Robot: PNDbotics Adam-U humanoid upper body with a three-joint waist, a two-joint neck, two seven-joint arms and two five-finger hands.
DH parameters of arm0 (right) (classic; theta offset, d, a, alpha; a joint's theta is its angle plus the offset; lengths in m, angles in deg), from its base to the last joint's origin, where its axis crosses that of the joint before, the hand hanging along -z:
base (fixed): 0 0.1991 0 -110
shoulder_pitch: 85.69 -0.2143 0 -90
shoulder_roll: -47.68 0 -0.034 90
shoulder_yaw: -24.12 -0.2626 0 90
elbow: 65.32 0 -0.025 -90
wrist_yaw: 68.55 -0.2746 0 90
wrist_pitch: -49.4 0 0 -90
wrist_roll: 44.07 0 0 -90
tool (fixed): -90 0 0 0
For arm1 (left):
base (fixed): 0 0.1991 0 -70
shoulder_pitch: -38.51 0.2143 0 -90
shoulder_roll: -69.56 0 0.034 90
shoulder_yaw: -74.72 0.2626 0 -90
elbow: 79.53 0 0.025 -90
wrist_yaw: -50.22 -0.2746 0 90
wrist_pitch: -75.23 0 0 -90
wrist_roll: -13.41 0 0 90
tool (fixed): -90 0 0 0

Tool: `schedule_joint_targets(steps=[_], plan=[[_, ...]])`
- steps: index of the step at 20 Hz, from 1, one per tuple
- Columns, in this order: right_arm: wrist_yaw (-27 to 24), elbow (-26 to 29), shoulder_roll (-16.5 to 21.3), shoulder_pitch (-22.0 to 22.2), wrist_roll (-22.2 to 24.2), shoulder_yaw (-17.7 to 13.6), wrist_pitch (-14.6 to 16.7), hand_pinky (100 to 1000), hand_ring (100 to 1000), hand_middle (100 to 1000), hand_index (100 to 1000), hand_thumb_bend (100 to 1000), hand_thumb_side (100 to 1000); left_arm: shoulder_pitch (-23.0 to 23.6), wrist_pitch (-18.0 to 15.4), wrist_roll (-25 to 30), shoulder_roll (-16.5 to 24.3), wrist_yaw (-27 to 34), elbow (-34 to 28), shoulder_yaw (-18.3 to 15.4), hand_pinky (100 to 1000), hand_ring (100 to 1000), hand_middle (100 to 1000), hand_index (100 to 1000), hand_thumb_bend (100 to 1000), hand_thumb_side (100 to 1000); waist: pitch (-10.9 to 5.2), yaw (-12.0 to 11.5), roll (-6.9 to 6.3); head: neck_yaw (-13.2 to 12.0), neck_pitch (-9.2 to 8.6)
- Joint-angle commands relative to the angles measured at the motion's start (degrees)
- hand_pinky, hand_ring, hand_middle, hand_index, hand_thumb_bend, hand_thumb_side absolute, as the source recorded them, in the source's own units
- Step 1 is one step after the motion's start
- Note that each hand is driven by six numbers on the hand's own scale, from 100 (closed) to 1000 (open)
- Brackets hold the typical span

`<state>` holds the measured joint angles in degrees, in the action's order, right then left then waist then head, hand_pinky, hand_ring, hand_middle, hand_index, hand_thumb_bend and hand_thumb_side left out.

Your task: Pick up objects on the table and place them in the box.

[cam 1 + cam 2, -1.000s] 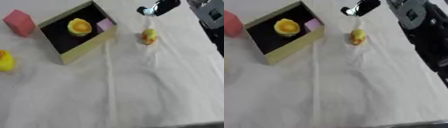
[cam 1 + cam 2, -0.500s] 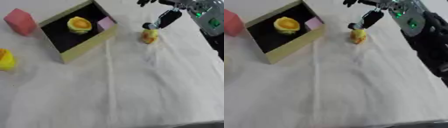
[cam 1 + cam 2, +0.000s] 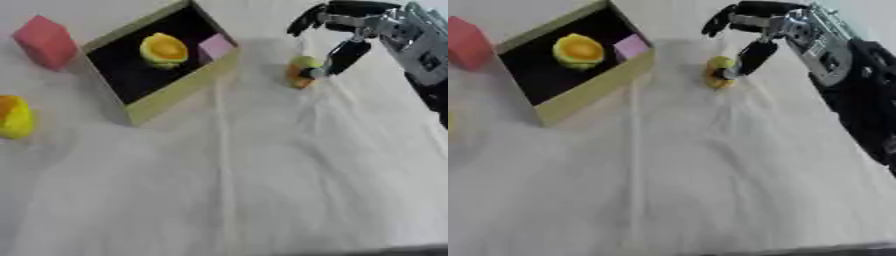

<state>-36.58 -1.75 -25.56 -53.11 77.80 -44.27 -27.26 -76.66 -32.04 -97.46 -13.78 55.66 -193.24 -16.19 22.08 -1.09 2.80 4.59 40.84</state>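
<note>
A small yellow and orange toy (image 3: 300,73) stands on the white cloth right of the box. My right hand (image 3: 354,27) reaches in from the upper right, open, fingers arched above the toy and the thumb (image 3: 343,56) down against its right side. The box (image 3: 166,95) has tan walls and a black inside; it holds a yellow-orange round object (image 3: 164,50) and a small pink cube (image 3: 215,46). A pink block (image 3: 46,41) lies left of the box. A yellow and orange object (image 3: 15,117) sits at the left edge. My left hand is not in view.
White cloth (image 3: 227,190) covers the table, with a crease running down from the box toward the front. My right forearm (image 3: 859,100) crosses the right side of the view.
My right hand has come down from the top of the view to the small yellow toy, with its thumb now at the toy's side. The camera has also shifted slightly.
</note>
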Motion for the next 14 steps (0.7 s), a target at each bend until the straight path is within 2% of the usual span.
schedule_joint_targets(steps=[1,7,14], plan=[[1.56,-0.51,2.28,-0.58,0.01,-1.08,0.24,875,884,785,879,465,241,-0.43,0.04,0.06,1.01,-0.24,-0.88,-0.48,699,679,713,806,455,534,-1.36,0.12,-0.25,-0.07,0.27],[3.1,-2.19,2.03,0.04,-0.51,-1.73,0.31,874,883,783,877,467,243,-0.48,0.02,0.12,0.88,-0.21,-0.88,-0.45,699,679,714,806,454,534,-1.17,0.15,-0.47,0.19,0.08],[3.65,-3.92,0.72,0.37,-1.44,-2.08,0.41,871,874,755,855,429,257,-0.63,0.02,0.21,0.63,-0.13,-0.88,-0.39,699,680,715,806,452,536,-0.83,-0.1,-0.7,0.6,-0.23]])
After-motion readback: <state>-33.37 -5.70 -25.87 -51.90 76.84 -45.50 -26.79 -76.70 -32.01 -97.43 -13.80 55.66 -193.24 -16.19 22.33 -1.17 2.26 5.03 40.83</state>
